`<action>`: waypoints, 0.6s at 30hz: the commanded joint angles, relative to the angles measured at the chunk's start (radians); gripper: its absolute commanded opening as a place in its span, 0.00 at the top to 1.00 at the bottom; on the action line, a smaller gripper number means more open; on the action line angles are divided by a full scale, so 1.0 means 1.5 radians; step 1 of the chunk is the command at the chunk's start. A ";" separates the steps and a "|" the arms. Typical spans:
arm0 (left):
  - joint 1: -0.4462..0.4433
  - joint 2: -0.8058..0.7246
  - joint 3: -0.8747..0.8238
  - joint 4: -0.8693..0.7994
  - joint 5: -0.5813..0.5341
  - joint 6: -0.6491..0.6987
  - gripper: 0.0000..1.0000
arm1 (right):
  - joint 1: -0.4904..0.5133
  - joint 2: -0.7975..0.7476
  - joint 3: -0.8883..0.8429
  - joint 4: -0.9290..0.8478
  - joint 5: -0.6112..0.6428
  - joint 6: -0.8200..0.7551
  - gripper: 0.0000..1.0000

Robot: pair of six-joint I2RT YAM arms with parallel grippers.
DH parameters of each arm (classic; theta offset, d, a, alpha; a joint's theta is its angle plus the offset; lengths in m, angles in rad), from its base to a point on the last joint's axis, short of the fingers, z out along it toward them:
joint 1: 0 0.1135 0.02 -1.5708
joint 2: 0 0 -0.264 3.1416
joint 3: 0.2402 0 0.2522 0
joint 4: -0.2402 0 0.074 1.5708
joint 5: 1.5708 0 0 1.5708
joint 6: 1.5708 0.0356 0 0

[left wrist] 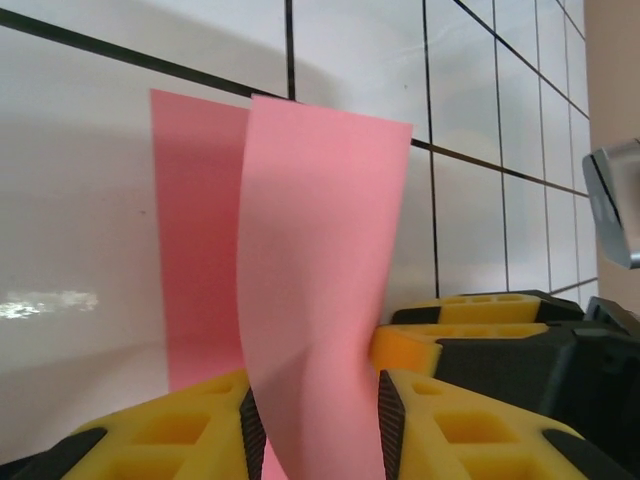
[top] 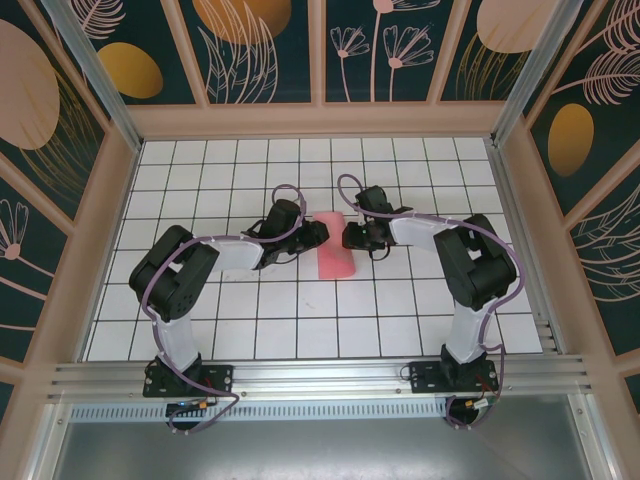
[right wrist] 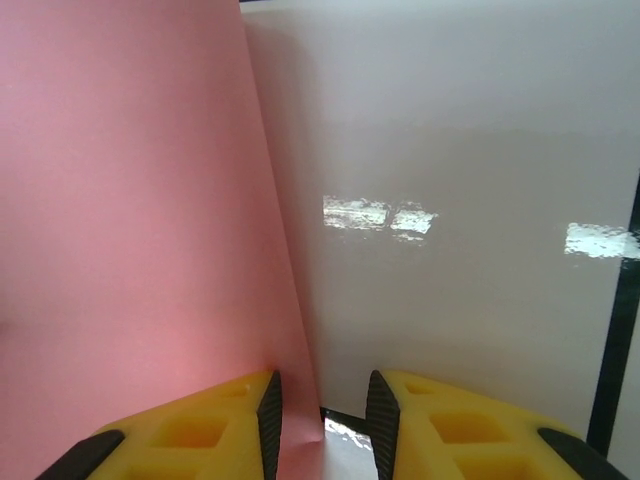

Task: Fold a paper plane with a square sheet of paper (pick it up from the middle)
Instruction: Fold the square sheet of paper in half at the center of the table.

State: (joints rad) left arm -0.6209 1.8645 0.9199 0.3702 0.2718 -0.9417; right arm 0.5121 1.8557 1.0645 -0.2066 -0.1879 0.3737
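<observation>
On tiled table [top: 400, 300], pink paper [top: 335, 258] half-lifted; my left gripper [left wrist: 320, 395] gapes astride it, right gripper [right wrist: 320, 410] gapes at its edge.

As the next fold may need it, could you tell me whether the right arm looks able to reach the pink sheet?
Probably yes: the right gripper sits at the square sheet of paper, whose edge runs into the gap between its open jaws, with nothing in the way.

Bare table [top: 300, 320] before and behind the pink paper [top: 335, 262]; left gripper [top: 318, 233], right gripper [top: 351, 238] close beside it.
</observation>
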 commanded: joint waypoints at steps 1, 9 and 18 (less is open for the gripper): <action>0.005 0.019 -0.007 0.022 0.027 -0.022 0.63 | -0.003 -0.003 -0.020 0.015 -0.012 0.011 0.66; 0.006 -0.005 -0.017 0.082 0.082 -0.056 0.84 | -0.027 -0.092 -0.057 0.046 -0.028 0.053 0.57; 0.005 -0.035 -0.017 0.066 0.094 -0.061 0.98 | -0.046 -0.183 -0.133 0.081 -0.060 0.098 0.55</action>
State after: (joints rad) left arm -0.6201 1.8618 0.9020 0.4667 0.3904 -1.0275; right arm 0.4473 1.6058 0.8982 -0.1108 -0.2470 0.4862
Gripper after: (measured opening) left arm 0.054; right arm 0.452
